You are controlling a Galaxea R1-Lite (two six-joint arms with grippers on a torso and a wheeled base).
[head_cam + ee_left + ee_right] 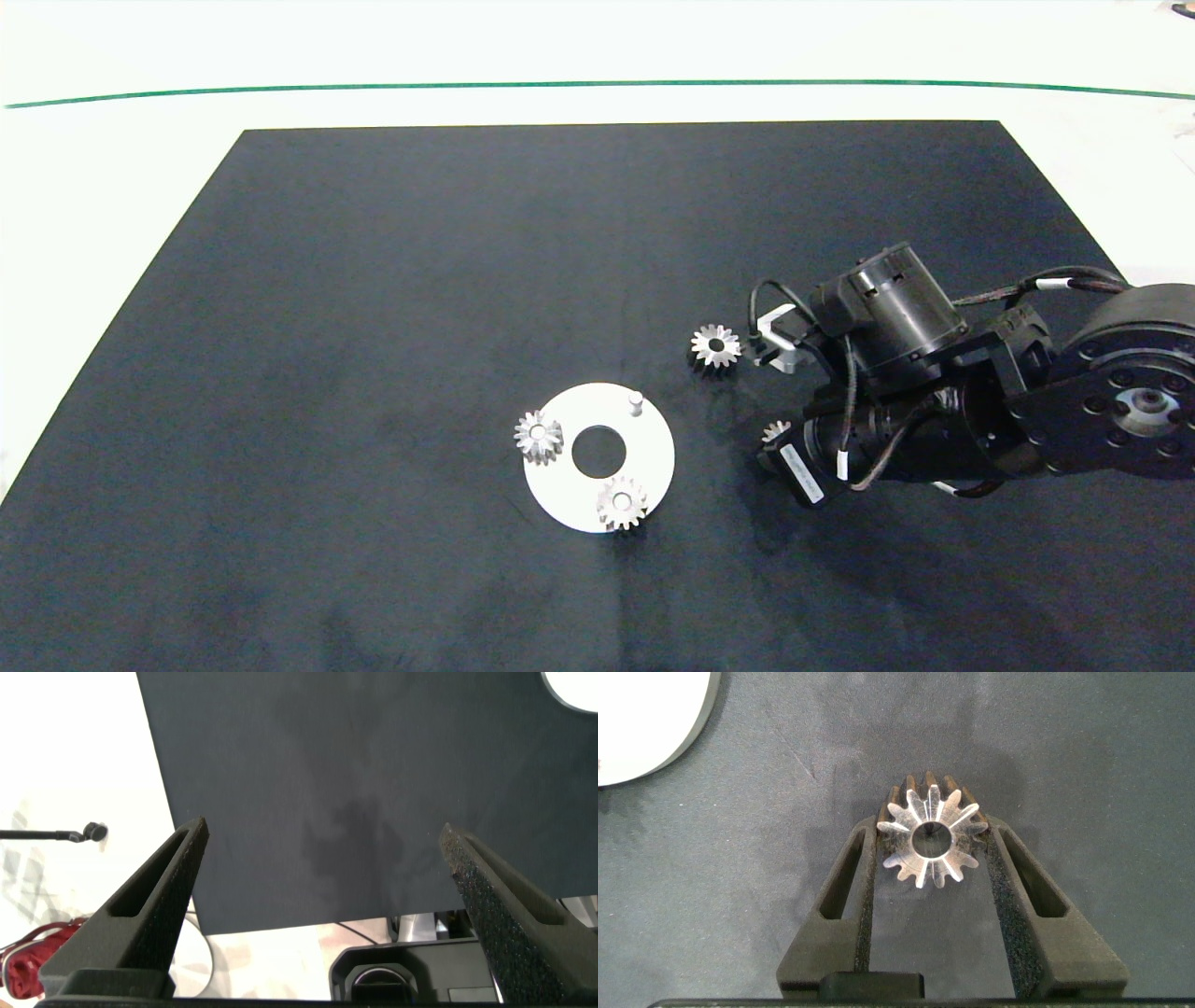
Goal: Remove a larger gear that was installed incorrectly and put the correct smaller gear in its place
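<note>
Gripping a gear between its two grey fingers, the right hand (pixel 929 849) sits low over the dark mat (pixel 373 280) on the bench (pixel 121 159). Fingers are closed to the gear's width, one pad on each side of the toothed rim. The held piece is the smaller gear (pixel 929 842): its centre hole faces up toward the wrist camera, so the bore axis stands upright. From above only a sliver of its teeth shows (pixel 775 431), just past the arm's wrist. A white label (pixel 803 471) runs along the wrist housing; its print is too small to read.

Just beyond the right hand's far side, near a white bracket on the arm, the larger gear (pixel 716 348) lies on the mat, hole up, apart from everything else.

Farther out from the hand lies a white round plate (pixel 653 457) with a large centre hole. One bare upright peg (pixel 636 402) stands on the plate edge nearest the larger gear. Two small gears sit on the plate's rim, one on the near side (pixel 623 503), one on the far side (pixel 539 435), both hole up.

The left hand (pixel 327 849) is parked wide open at the mat's edge, holding nothing.
</note>
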